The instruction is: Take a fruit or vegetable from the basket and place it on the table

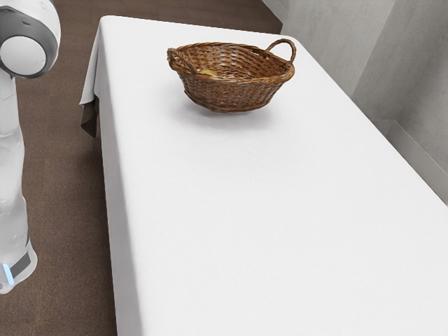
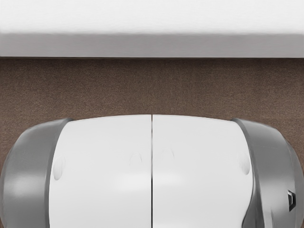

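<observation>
- Basket of woven brown wicker, round and flared, with two arched handles [image 1: 227,96], upright near the far end of the table, well apart from the arm's visible parts.
- Inside, low behind the near rim: a small yellowish piece, likely the fruit or vegetable [image 1: 208,72], mostly hidden; kind impossible to tell.
- Gripper open or closed: cannot tell; nothing to confirm a grasp. Probably just at the start of the task, with the reach to the basket next.
- Possible miss from descending off-centre, because of so little visible of the target.
- Risk of snagging the arched wicker handle at the exterior view's right [image 1: 283,47] or its opposite, or of knocking the rim and tipping or dragging the basket, if coming in low or slanted.
- Risk of a slip against a rounded skin, or of a roll across smooth cloth after a release from too high.
- Beneath the basket: a long table under a plain white cloth [image 1: 259,203], with ample bare surface for setting down.
- Around: brown carpet-like floor [image 1: 63,280], pale grey concrete-like wall [image 1: 329,56] beyond the table, white robot arm with grey joint covers [image 1: 10,133] beside the long edge.
</observation>
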Robot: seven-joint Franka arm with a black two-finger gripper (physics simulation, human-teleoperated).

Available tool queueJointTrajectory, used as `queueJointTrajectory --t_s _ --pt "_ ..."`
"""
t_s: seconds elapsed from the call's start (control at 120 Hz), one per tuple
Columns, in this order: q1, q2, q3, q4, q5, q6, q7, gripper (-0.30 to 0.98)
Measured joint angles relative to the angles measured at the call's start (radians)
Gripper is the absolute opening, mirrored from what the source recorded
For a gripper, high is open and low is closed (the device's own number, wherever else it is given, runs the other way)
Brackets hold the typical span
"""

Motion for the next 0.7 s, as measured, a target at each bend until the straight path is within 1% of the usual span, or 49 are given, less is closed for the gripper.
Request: queueJointTrajectory --t_s 0.7 --pt "0.000 0.002 0.000 0.000 0.000 0.031 0.000 0.69"
